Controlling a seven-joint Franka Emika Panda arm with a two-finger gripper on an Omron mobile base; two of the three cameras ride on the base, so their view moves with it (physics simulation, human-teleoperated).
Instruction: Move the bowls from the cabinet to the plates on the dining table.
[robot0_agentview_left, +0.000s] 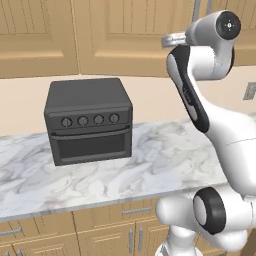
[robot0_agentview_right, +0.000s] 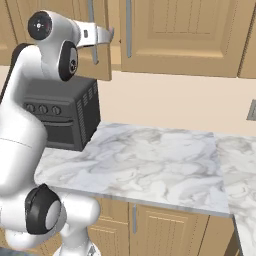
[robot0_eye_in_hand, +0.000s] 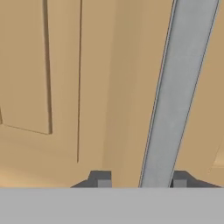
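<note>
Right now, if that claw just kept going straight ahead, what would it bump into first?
Probably the silver bar handle between the gripper's fingertips, then the cabinet door behind it; depth is unclear.

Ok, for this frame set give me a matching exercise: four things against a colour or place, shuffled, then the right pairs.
Things:
1. toaster oven
2. counter
3. bar handle
4. claw

Descriptions:
A. white-grey veined marble
B. dark grey, four knobs
C. fingertips on either side of the handle
D. silver, vertical on the cabinet door

Pairs: 1-B, 2-A, 3-D, 4-C
</note>
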